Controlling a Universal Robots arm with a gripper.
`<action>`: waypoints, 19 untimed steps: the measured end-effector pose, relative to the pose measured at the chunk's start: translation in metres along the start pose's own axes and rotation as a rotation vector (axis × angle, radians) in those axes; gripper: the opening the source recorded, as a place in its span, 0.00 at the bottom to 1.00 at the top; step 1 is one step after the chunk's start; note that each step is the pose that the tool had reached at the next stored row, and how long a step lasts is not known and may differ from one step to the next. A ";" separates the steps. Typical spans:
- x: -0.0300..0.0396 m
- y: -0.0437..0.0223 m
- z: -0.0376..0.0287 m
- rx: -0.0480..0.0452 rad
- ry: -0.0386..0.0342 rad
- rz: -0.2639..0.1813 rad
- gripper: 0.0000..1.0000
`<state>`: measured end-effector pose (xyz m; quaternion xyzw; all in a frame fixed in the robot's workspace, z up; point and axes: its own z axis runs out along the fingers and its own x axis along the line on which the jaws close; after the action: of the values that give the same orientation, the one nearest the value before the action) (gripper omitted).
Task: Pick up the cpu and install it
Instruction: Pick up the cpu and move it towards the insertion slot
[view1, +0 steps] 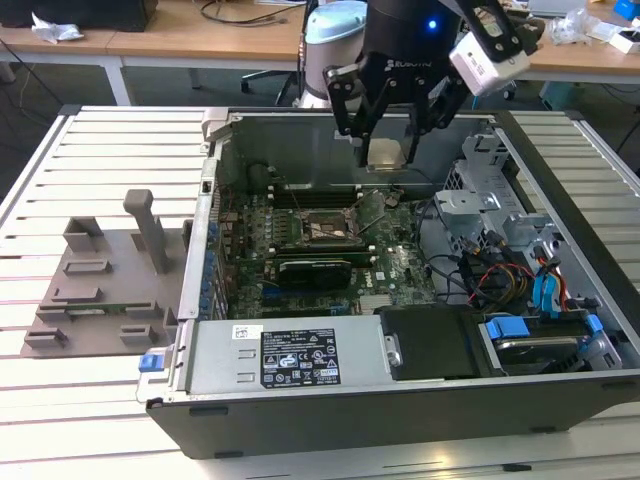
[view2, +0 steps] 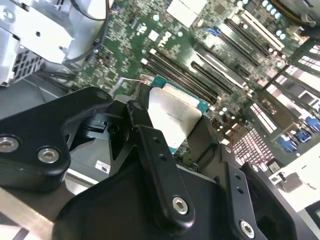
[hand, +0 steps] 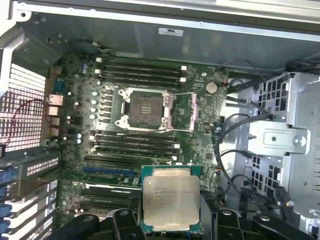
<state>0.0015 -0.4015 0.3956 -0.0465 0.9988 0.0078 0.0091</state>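
Note:
My gripper (view1: 387, 150) hangs above the back of the open computer case, shut on the cpu (view1: 385, 153). The cpu (hand: 171, 200) is a flat square chip with a silvery top and a green rim, clamped by its edges between two black fingers (hand: 125, 220). In the second wrist view the cpu (view2: 172, 117) sits between the fingers, high over the green motherboard (view2: 210, 35). The motherboard socket (hand: 145, 110) lies open with its metal frame swung aside. It is bare and some way from the held chip. In the exterior view the socket (view1: 325, 232) lies below the gripper and toward that view's left.
The case (view1: 300, 400) lies on a white slatted table (view1: 100, 400). A long black expansion card (view1: 315, 268) sits in front of the socket. A metal drive cage (view1: 480, 205) and bundled cables (view1: 500, 280) fill the exterior view's right. A grey fixture (view1: 110, 290) stands at the exterior view's left.

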 end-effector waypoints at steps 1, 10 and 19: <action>-0.0028 -0.0002 0.0001 0.0000 0.0000 0.000 0.55; -0.0403 -0.0032 0.0013 -0.0001 0.0007 0.000 0.55; -0.0585 -0.0030 0.0093 -0.0001 0.0012 0.000 0.55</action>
<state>0.0602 -0.3989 0.3873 -0.0465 0.9989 0.0078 0.0084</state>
